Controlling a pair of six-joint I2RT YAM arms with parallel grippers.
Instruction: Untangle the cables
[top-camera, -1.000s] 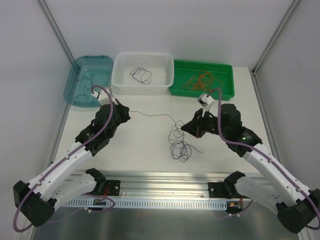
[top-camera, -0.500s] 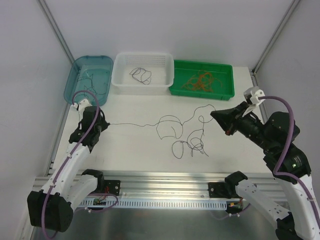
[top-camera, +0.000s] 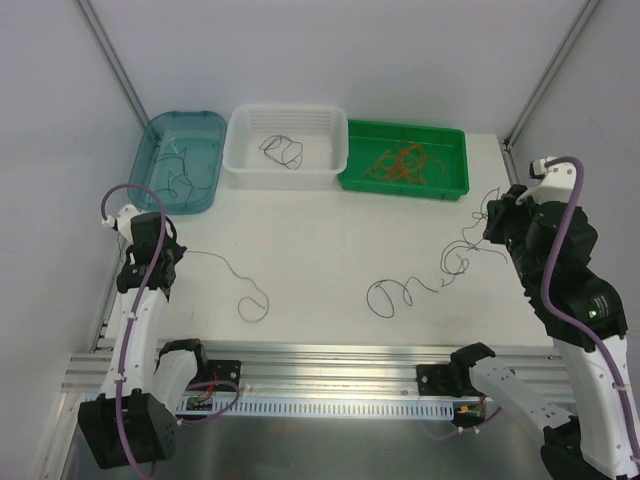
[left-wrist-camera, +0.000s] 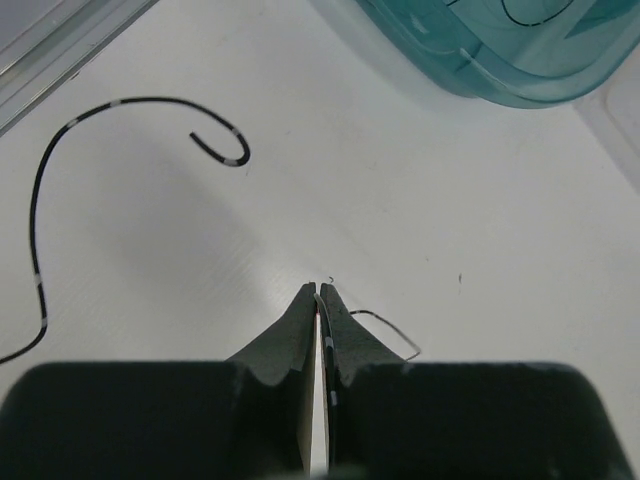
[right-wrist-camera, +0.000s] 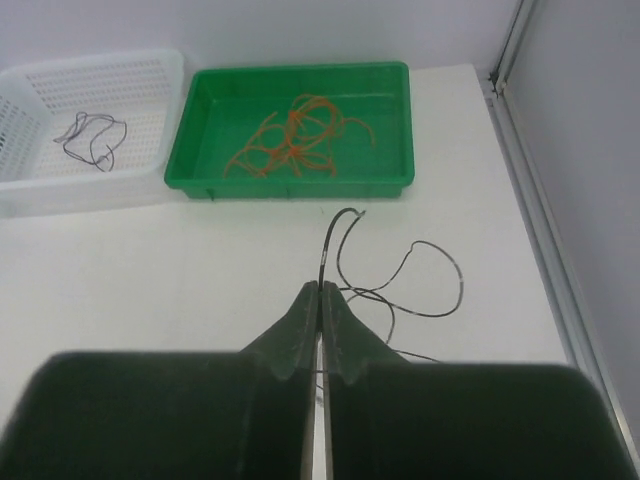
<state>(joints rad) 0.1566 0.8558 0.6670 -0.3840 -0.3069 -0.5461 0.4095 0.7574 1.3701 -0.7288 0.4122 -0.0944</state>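
Top external view shows you two cables parted on the table (top-camera: 320, 230): your left gripper (left-wrist-camera: 318, 292) is clamped on the left cable (left-wrist-camera: 34, 220), your right gripper (right-wrist-camera: 321, 287) on the right cable (right-wrist-camera: 327, 250). Beyond, teal bin (top-camera: 150, 195), basket (top-camera: 240, 175) and green tray (top-camera: 350, 180) hold sorted wires; likely only binning remains

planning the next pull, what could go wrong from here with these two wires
Slip: the left fingers and right fingers are shut on hair-thin wires, the left wire and the right wire, so a sharp tug might pull either free.
Knot: the right wire lies in curly loops on the table; pulling further might cinch them tight.
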